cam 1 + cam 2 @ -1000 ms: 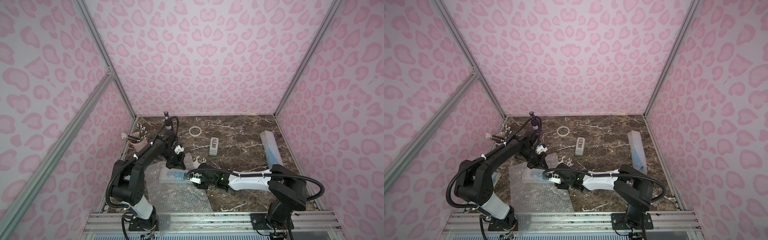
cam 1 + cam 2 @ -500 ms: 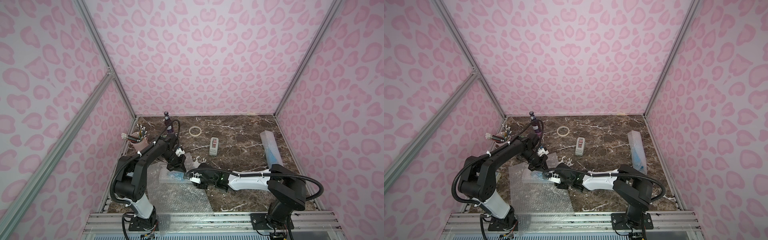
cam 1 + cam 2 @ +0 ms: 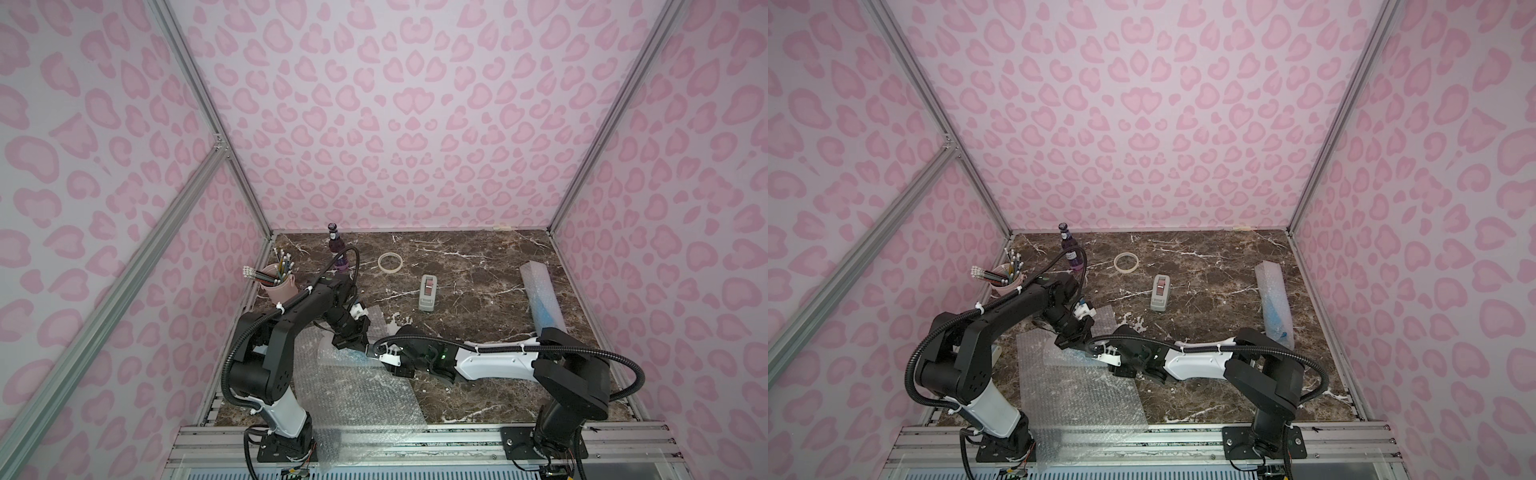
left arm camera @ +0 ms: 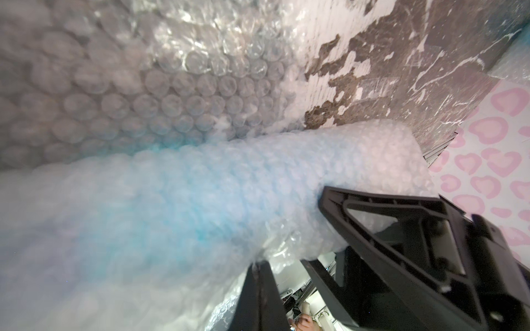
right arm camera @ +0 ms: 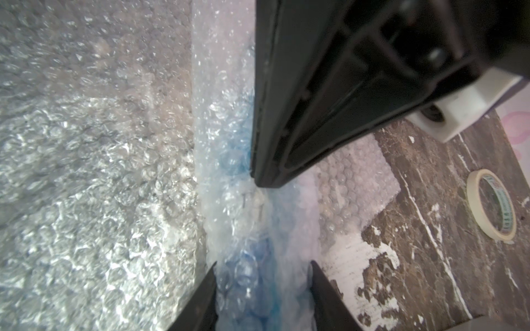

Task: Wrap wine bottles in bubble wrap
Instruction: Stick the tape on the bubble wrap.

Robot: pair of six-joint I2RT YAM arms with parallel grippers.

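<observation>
A blue wine bottle rolled in bubble wrap (image 3: 345, 356) (image 4: 200, 183) lies across a flat bubble wrap sheet (image 3: 357, 399) (image 3: 1084, 395) at the front left. My right gripper (image 5: 262, 295) (image 3: 374, 353) is shut on one end of this roll, one finger on each side. My left gripper (image 4: 259, 259) (image 3: 349, 343) is shut, its tip pressed on top of the roll. A second wrapped blue bottle (image 3: 540, 297) (image 3: 1275, 303) lies at the right. The purple bottle (image 3: 336, 249) (image 3: 1069, 249) stands bare at the back left.
A pale tape roll (image 3: 390, 262) (image 5: 491, 206) and a grey tape dispenser (image 3: 428, 293) lie mid-table. A pink cup of pencils (image 3: 278, 286) stands by the left wall. The far edge of the flat bubble wrap sheet shows behind the left gripper.
My left gripper has come forward and down onto the wrapped roll. The right arm has stayed in place on the roll's end.
</observation>
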